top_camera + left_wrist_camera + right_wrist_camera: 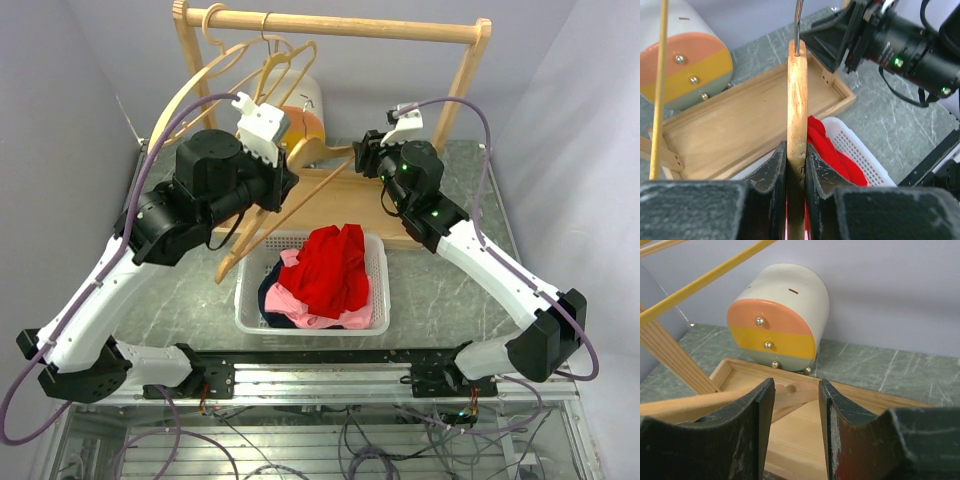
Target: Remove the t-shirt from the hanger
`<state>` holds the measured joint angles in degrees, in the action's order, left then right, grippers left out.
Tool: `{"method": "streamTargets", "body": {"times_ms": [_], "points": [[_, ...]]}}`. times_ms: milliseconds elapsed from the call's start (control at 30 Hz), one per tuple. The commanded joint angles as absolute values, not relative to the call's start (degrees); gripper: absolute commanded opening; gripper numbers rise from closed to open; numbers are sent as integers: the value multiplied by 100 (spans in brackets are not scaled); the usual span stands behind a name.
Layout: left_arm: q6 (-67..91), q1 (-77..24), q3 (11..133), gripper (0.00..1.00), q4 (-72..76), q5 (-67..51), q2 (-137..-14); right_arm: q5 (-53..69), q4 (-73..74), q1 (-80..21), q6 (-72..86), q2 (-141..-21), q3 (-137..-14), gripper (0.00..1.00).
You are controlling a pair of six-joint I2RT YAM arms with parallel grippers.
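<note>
Pale lilac walls (pixel 60 100); green marbled tabletop (pixel 420 300); light even, probably overhead.

Black-and-white arms (pixel 95 295) carry purple cables (pixel 487 125) and green lights (pixel 898 62).

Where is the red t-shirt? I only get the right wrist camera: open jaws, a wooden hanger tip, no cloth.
Observer: The red t-shirt lies on top of other clothes in the white plastic basket, off the hanger.
Operator: What holds that hanger?
Observer: The left gripper is shut on the bare wooden hanger.
Operator: Anything on the rack?
Observer: Two empty wooden hangers hang from the wooden rail.
</note>
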<state>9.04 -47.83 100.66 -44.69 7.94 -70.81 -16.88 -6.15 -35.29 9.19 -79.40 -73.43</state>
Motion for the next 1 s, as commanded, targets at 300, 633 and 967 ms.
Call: {"method": "streamTargets", "body": {"times_ms": [300, 633, 967], "points": [[622, -4628, 11770, 7, -4420, 1320, -8599, -2070, -428, -3489, 584, -7145, -7429, 52], [568, -4439, 12065, 7, -3990, 1388, -9013, -2162, -139, -3500, 898, -5816, -6684, 55], [360, -4420, 12263, 7, -3035, 1712, -8999, -1953, 535, -3508, 1434, -4779, -5828, 55]]}}
